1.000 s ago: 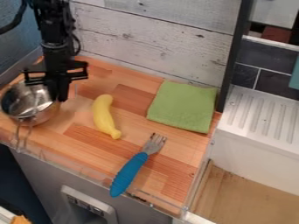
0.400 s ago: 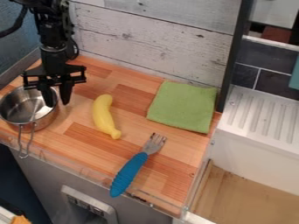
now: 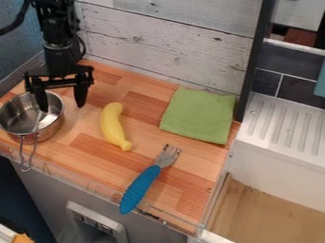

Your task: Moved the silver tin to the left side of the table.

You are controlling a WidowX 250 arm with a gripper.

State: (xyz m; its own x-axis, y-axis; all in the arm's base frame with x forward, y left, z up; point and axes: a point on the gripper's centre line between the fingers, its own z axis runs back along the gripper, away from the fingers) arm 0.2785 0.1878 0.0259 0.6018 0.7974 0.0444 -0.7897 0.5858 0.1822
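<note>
1. Lying flat, the counter (image 3: 95, 154) is patchwork wood.
2. Round, shiny metal, the silver tin (image 3: 24, 114) sits at its left end, long axis and wire handle (image 3: 22, 148) pointing frontward.
3. Angular, the black gripper (image 3: 62, 108) hangs spread, one finger over the tin.

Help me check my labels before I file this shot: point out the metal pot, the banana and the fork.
Metal pot (image 3: 20, 116): camera view, on its shiny inside.
Banana (image 3: 111, 125): camera view, on the middle of its yellow body.
Fork (image 3: 145, 179): camera view, on its blue handle.
</note>
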